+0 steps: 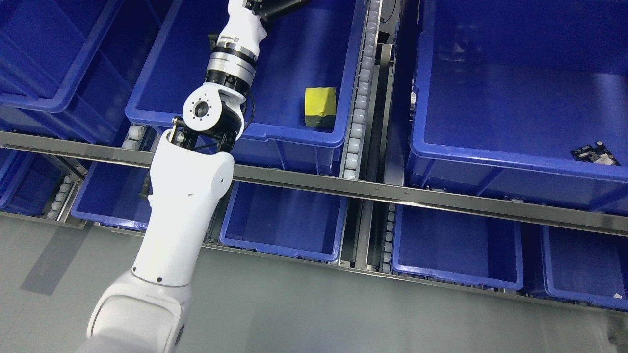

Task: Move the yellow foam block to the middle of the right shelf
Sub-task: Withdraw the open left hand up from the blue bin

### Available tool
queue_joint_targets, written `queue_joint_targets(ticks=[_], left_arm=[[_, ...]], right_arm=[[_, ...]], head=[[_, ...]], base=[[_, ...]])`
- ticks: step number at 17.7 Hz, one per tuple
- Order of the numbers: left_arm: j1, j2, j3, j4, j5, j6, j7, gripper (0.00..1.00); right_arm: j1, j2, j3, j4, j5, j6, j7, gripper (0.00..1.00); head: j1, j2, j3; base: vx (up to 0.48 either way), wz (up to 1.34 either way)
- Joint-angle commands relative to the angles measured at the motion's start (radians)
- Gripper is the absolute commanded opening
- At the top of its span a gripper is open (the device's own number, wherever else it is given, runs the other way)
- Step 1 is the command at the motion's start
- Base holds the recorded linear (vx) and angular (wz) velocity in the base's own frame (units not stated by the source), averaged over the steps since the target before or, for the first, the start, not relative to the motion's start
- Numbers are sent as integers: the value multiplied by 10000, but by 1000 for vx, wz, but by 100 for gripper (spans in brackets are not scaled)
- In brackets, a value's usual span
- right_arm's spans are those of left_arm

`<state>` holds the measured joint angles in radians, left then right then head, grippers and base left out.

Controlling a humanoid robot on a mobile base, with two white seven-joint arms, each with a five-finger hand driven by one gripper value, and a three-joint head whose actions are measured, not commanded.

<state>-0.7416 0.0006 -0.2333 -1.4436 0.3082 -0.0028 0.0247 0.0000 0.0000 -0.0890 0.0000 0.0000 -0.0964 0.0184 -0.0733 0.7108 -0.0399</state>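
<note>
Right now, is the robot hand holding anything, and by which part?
Not the yellow foam block: it lies untouched in the blue bin. The left robot hand is mostly cropped.

A small dark circuit-like part (594, 153) lies at three o'clock, in the big blue plastic bin's (515, 152) near corner.

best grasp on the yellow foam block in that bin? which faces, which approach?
Likely from above, fingers across its left and right side faces. The yellow foam block sits on the bin floor close to the front wall of the blue bin, with the right wall just beside it, so a front approach is blocked. Its top face is exposed. The left hand is at the top edge, mostly cropped.
</note>
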Motion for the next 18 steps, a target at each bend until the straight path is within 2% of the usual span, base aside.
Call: queue_joint_targets(ticks=[1, 5, 7, 10, 18], left_arm=[[1494, 168, 416, -2191, -14, -96, -94, 100], [1908, 168, 797, -2268, -29, 533, -62, 100], [2016, 192, 998, -2269, -29, 534, -63, 100], [2093, 652, 1243, -2269, -29, 503, -108, 100], [2814, 684, 1657, -2253, -29, 104, -139, 100]], right_arm=[[-16, -175, 0, -174, 0, -3, 0, 100], [-16, -175, 0, -174, 0, -3, 0, 100], [-16, -175, 0, -174, 0, -3, 0, 100], [-16, -175, 0, -174, 0, -3, 0, 100], [-16, -175, 0, -174, 0, -3, 0, 100]], head=[[0, 0, 0], [0, 0, 0], [0, 0, 0], [0, 0, 0], [0, 0, 0]], base=[[-28, -68], [-56, -81], [-66, -153], [-59, -203], [-21, -178]])
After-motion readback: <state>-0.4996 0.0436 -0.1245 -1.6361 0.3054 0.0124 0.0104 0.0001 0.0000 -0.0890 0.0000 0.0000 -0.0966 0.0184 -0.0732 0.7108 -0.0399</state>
